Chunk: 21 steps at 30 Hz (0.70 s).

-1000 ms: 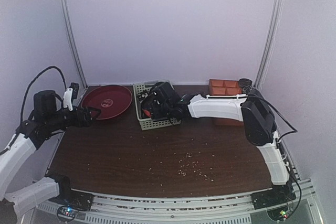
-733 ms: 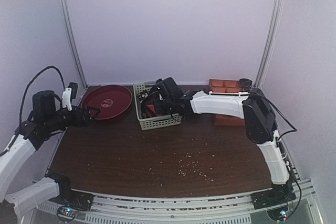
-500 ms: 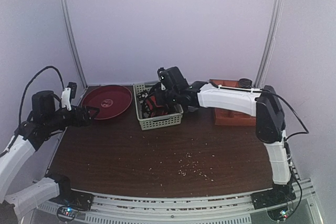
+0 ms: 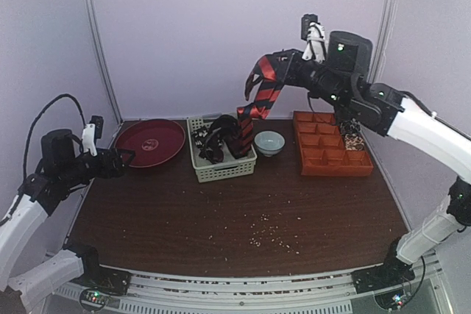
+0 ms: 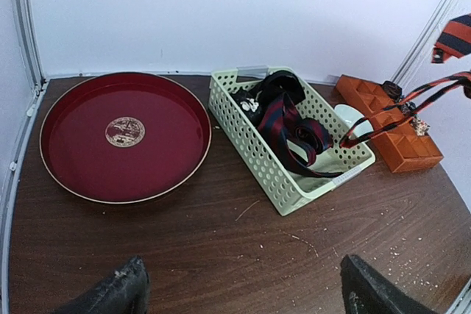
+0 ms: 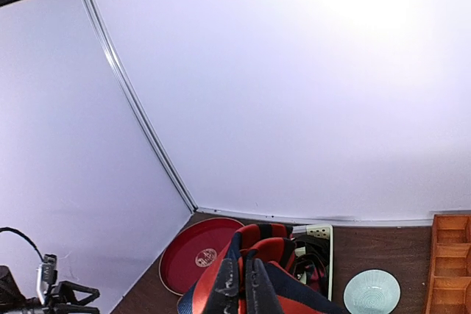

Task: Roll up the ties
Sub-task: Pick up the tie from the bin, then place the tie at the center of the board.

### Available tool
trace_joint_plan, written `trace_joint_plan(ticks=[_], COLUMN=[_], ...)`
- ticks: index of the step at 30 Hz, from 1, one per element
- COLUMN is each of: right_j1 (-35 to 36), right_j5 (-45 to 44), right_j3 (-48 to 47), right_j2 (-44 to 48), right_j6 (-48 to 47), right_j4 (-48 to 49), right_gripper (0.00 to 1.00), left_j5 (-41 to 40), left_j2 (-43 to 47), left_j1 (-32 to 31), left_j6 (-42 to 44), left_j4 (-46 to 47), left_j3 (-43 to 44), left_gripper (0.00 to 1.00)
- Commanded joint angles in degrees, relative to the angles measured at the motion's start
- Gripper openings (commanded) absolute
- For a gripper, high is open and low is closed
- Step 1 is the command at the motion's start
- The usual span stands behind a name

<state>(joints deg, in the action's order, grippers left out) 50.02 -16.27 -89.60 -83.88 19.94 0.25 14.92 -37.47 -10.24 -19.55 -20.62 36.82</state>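
- Dark wooden desk (image 4: 221,211), crumb-strewn, set against a pale wall.
- Right end effector (image 4: 259,79), raised at upper centre of the top view, clamped shut on the orange-red and black striped tie (image 4: 266,99).
- Hangs down from there, lower end trailing into the pale green basket (image 4: 221,174) at mid-frame.
- Dark ties (image 4: 212,145) heaped inside that basket.
- Left end effector (image 4: 126,158), at left of frame just beside the red tray (image 4: 151,141), spread wide, holding nothing.

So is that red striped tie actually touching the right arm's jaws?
Touching. The right wrist view shows the right jaws shut on the striped tie; from above it hangs from them down into the basket.
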Motion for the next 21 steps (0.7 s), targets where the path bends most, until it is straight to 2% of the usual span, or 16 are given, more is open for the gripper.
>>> trace_joint_plan(ticks=[1,8,12,17,21], right_j1=[0.45,4.97,6.56,11.13,15.62], right_j5=[-0.02,3.83,15.82,29.55,35.89], right_j3=[6.16,11.59,13.31,16.63,17.28], right_j2=[8.15,19.62,22.64,22.27,17.09], right_j6=[2.29,5.94,10.55,17.80,22.29], right_j4=[1.05,-1.11,0.54,10.70,19.51], right_gripper=[0.00,0.00,0.00,0.00,0.00], left_j5=[-0.02,7.73,9.55,10.29,10.31], left_j2=[-0.89,-1.89,-0.87,1.60,3.54], left_j1=[-0.28,-0.37,-1.36,-3.10,-3.14], left_j6=[-1.85,-2.70,-2.95,-3.70,-4.23], left_j4=[1.85,0.44,0.49,0.42,0.44], left_j3=[1.22,3.95,4.38,4.64,5.24], left_gripper=[0.89,0.78,0.72,0.70,0.68])
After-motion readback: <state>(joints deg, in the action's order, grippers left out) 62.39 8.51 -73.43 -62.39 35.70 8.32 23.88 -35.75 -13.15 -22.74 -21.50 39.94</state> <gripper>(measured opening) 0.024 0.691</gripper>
